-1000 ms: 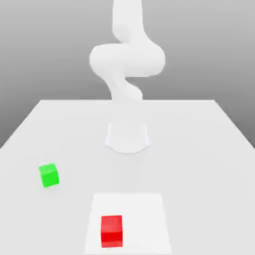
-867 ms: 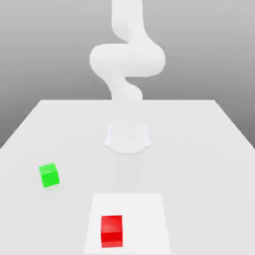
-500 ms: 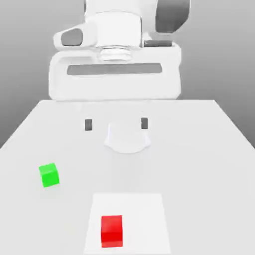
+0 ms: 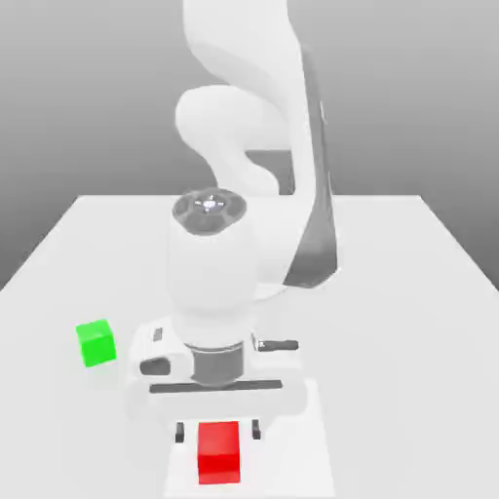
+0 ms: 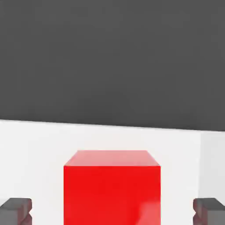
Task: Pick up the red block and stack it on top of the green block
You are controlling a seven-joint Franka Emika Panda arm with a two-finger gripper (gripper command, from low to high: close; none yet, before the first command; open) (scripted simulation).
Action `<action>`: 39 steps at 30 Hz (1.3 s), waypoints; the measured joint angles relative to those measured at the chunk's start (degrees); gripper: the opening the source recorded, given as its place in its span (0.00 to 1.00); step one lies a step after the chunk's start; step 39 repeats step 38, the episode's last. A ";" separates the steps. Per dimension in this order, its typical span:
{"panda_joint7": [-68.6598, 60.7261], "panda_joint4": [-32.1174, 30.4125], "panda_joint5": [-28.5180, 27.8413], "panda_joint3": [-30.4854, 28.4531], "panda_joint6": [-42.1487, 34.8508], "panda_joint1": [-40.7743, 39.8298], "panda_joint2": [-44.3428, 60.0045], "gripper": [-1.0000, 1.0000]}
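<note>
The red block [image 4: 218, 458] rests on a paler square patch [image 4: 292, 463] near the table's front edge. My gripper [image 4: 217, 431] hangs just over it, open, with one dark fingertip [image 4: 178, 432] on each side of the block and a gap showing at both. In the hand view the red block [image 5: 112, 189] stands midway between the two fingertips [image 5: 16, 211], which do not touch it. The green block [image 4: 95, 343] sits alone on the table toward the exterior view's left, well apart from the hand.
The white table [image 4: 409, 292] stretches back to the arm's base, which the arm's own white links [image 4: 244, 146] hide. The bent arm rises over the middle of the table behind the hand.
The hand has come down and toward the table's front edge, from high above the middle to straddling the red block. Neither block has moved.
</note>
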 joint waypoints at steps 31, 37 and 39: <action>0.04 -22.88 -2.45 -22.11 -4.30 -21.37 -26.25 0.00; -4.61 -22.68 4.24 -22.38 2.72 -19.07 -18.97 0.00; -4.18 -22.73 3.61 -22.91 4.02 -18.66 -18.01 0.00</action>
